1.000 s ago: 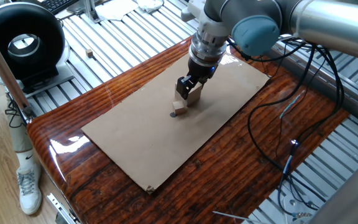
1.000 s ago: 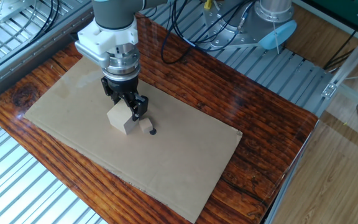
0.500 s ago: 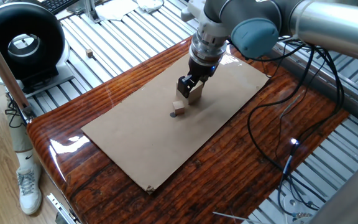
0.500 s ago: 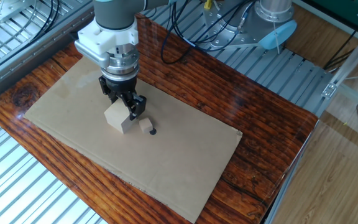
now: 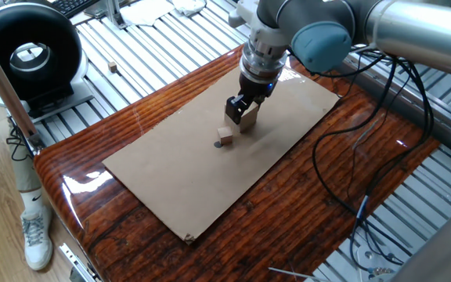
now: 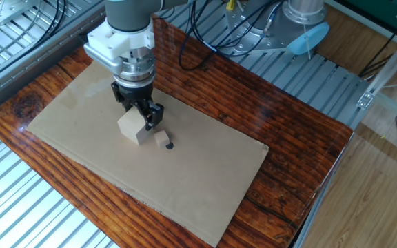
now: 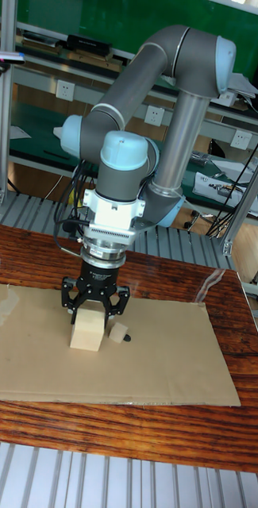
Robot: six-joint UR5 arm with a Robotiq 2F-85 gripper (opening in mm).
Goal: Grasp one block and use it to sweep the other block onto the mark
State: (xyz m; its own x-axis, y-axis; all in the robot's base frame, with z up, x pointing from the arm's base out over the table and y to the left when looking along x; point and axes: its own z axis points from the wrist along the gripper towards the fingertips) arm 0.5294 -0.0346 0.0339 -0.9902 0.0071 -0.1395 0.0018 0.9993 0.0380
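My gripper (image 6: 142, 116) is shut on the large tan block (image 6: 133, 127), gripping it from above over the brown cardboard (image 6: 205, 179). The small tan block (image 6: 160, 139) lies just right of the large one, with a narrow gap between them. The dark round mark (image 6: 169, 145) shows right beside the small block's far side, mostly uncovered. In one fixed view the gripper (image 5: 241, 110) holds the large block (image 5: 247, 119) behind the small block (image 5: 225, 134) and the mark (image 5: 218, 144). The tall fixed view shows gripper (image 7: 94, 309), large block (image 7: 86, 331), small block (image 7: 117, 332) and mark (image 7: 128, 339) in a row.
The cardboard lies on a glossy wooden table (image 5: 131, 102) with slatted metal around it. Cables (image 5: 343, 157) trail over the table's right side. A black round device (image 5: 28, 55) stands off the table at the far left.
The large block has hardly moved, still a small gap away from the small block. The small block stays beside the mark.
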